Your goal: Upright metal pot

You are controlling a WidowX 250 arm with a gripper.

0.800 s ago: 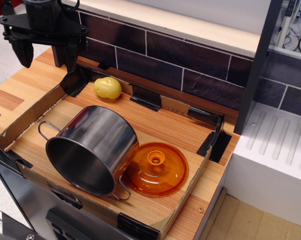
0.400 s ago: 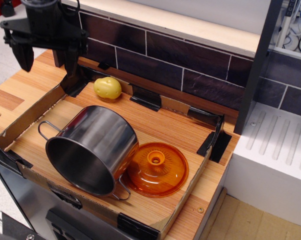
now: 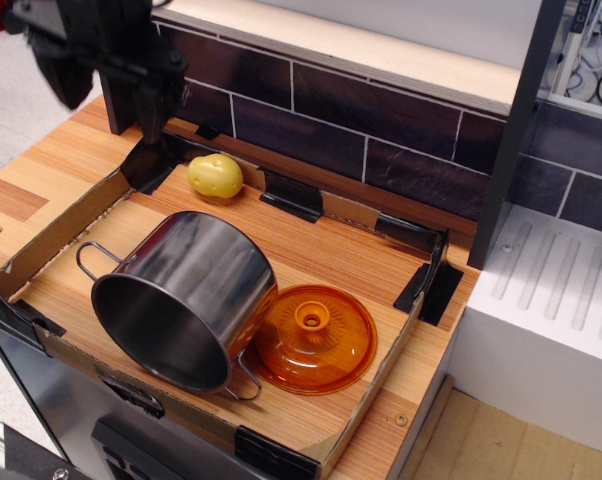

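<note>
In the shallow cardboard tray (image 3: 376, 375), the metal pot (image 3: 186, 297) lies on its side, mouth toward the front-left, its axis running back-right to front-left. An orange lid (image 3: 314, 338) touches its right side; a potato (image 3: 215, 176) sits behind. The gripper (image 3: 109, 92) hangs open above the back-left corner, empty.

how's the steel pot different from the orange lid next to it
The shiny stainless-steel cylindrical pot lies tipped on its side, mouth facing the camera; the orange translucent domed lid sits flat, knob up. The pot is opaque, reflective and much the bulkier; the lid is see-through and low. Both rest inside the cardboard-walled tray, side by side, the pot's rim overlapping the lid's edge in view.
</note>
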